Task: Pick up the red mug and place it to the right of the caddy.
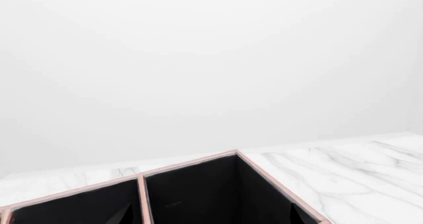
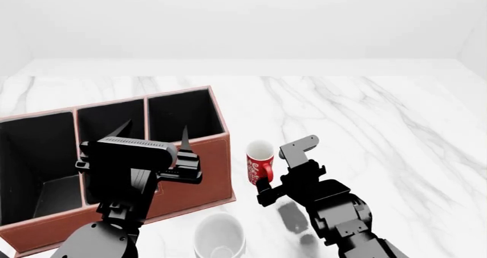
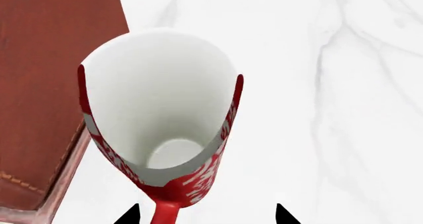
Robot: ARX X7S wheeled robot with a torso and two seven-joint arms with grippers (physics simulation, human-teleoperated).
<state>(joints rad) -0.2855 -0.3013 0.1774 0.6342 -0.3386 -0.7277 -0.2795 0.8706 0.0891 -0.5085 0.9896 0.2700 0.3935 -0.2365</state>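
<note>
Our right pincer (image 2: 264, 189) is spread open around the handle of the red mug (image 2: 259, 161), not yet clamped; the mug stands upright on the bench (image 2: 365, 127) just right of the caddy (image 2: 114, 155). We judge closing comes next

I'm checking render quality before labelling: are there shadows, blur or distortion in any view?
Head view: sharp, soft even light, a dark shadow on the table under the right gripper. Right wrist view: the red mug looms, stretched by closeness, edges crisp. Left wrist view: mostly blank white wall, caddy compartments deep black, no glare.
</note>
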